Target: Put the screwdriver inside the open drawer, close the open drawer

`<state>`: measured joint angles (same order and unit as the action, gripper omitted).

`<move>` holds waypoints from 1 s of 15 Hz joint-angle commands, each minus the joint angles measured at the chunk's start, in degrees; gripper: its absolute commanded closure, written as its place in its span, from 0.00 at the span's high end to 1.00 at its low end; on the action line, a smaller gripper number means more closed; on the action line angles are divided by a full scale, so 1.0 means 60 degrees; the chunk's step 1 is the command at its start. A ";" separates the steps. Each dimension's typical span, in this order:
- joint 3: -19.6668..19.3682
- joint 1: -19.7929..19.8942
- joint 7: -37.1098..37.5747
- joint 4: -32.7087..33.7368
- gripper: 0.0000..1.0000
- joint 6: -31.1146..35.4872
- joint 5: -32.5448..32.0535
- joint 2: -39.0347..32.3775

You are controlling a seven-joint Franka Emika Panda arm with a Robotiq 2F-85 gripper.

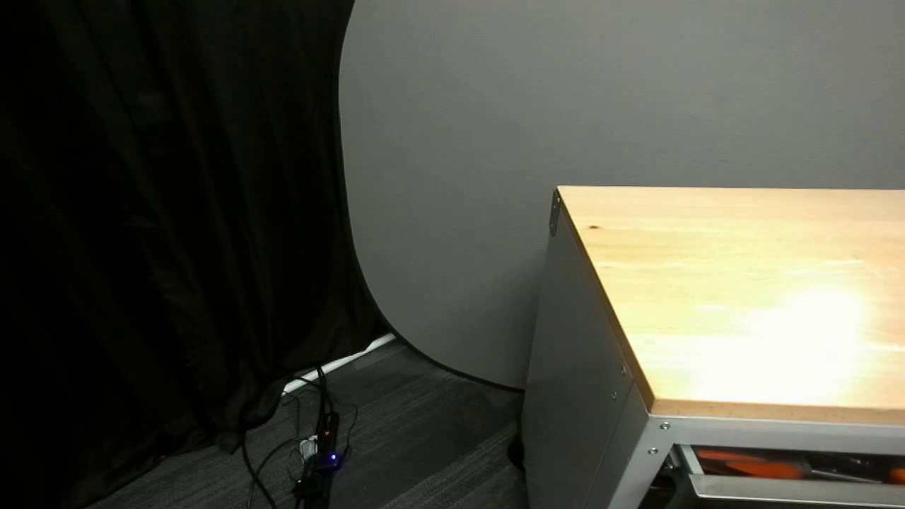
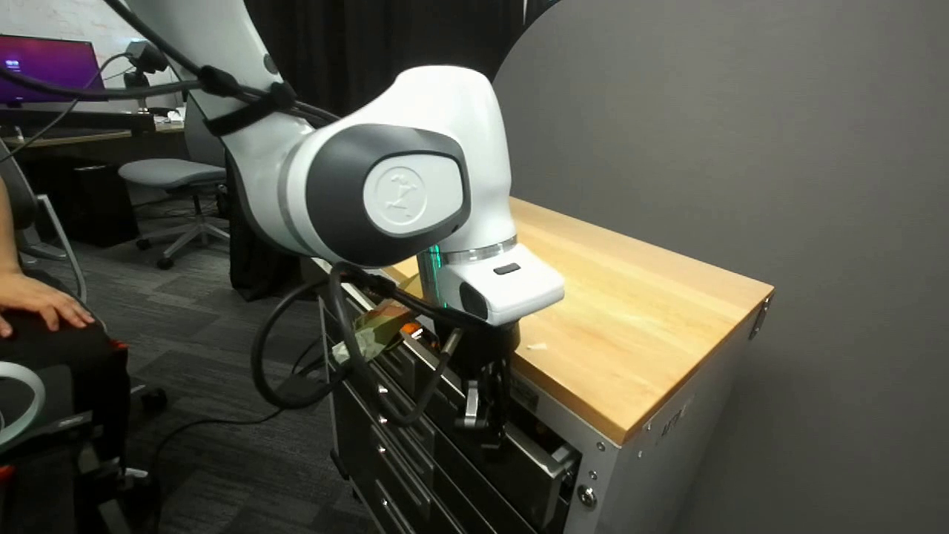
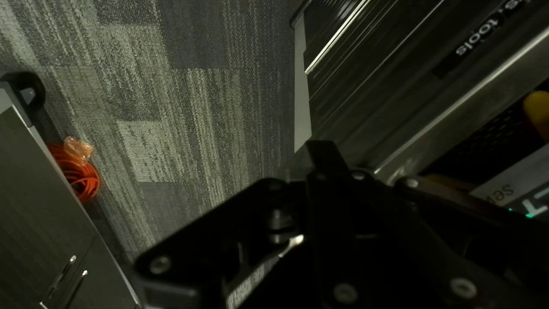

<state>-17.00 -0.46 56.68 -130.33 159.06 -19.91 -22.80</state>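
The open drawer (image 1: 799, 488) is pulled out of the cabinet under the wooden top; it also shows in an exterior view (image 2: 530, 450) and in the wrist view (image 3: 465, 103). A tool with an orange-red handle (image 1: 753, 465) lies in the drawer; I cannot tell for certain that it is the screwdriver. My gripper (image 2: 489, 437) points down at the drawer's front. In the wrist view my gripper (image 3: 321, 150) looks shut, its dark fingers together with nothing visible between them. The fingertips are on the outer side of the drawer's front edge; contact cannot be told.
The cabinet's wooden top (image 2: 623, 319) is beside my wrist. Several shut drawers (image 2: 400, 452) lie below. A loop of cable (image 2: 259, 348) hangs from my arm. A crumpled greenish sheet (image 2: 374, 334) is by the drawer. A person (image 2: 44, 311) sits at the left.
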 commanded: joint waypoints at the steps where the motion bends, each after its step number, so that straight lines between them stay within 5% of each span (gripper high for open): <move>1: 0.0115 -0.0127 -0.0271 0.0250 0.00 0.1007 0.0625 -0.0101; 4: 0.0432 0.0083 -0.0685 -0.0361 0.00 0.1476 0.1735 0.0443; 5: 0.0513 0.0115 -0.0854 -0.0564 0.23 0.1590 0.2096 0.0649; 6: 0.0546 0.0088 -0.0987 -0.0688 0.27 0.1747 0.2382 0.0805; 7: 0.0664 0.0063 -0.1238 -0.0814 0.07 0.1778 0.2648 0.1080; 15: 0.2067 0.0037 -0.4588 -0.0076 0.00 -0.2112 0.3737 0.2699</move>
<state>-7.84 -1.01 37.95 -132.44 154.04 -1.83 -9.49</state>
